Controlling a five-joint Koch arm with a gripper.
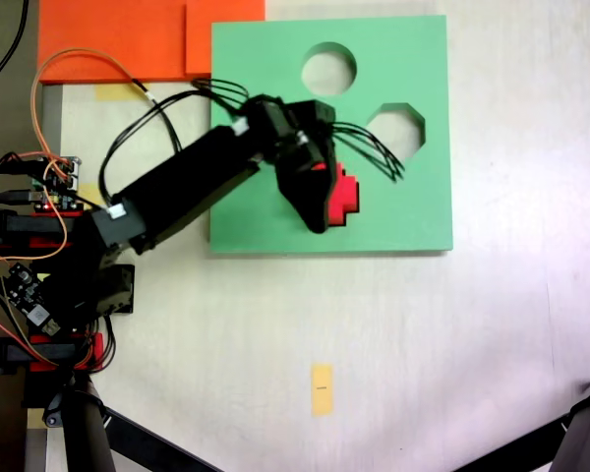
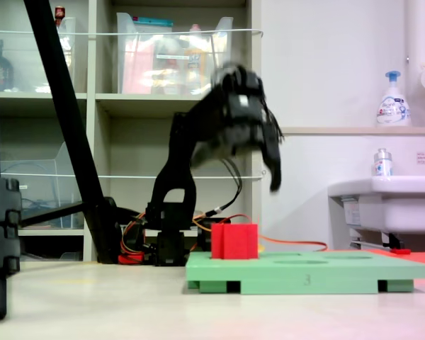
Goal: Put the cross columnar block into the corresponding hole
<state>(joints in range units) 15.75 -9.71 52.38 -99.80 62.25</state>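
- Green foam board point(image 1: 265, 128) lies flat on the pale table point(image 1: 423, 344) in the first exterior view
- It has a round hole point(image 1: 328, 69) near its top edge and an eight-sided hole point(image 1: 395, 129) lower and more to the first exterior view's right
- A red block, the cross columnar block point(image 1: 347, 200), shows stepped edges; it sits on the board below the round hole, near the bottom edge
- The black arm point(image 1: 182, 187) reaches from the first exterior view's left across the board
- The gripper point(image 1: 313, 202) covers the left part of the red block, so the corresponding hole is hidden and I cannot tell if the block is down in it
- I cannot tell from above if the fingers are apart or together
- An orange sheet point(image 1: 108, 39) lies at the top left, touching the board's corner, and a small yellow tag point(image 1: 322, 389) lies well below the board

- In the second exterior view the green board point(image 2: 308, 273) is seen from the side, low on the table
- The red block point(image 2: 234, 241) stands upright on it, near the second exterior view's left end, with most of it above the board top
- The gripper point(image 2: 273, 166) hangs in the air above the block, apart from it, and holds nothing
- It is blurry, so I cannot tell how the fingers stand
- A white sink point(image 2: 386, 202) is at the right, with a soap bottle point(image 2: 393, 99) on the ledge above it
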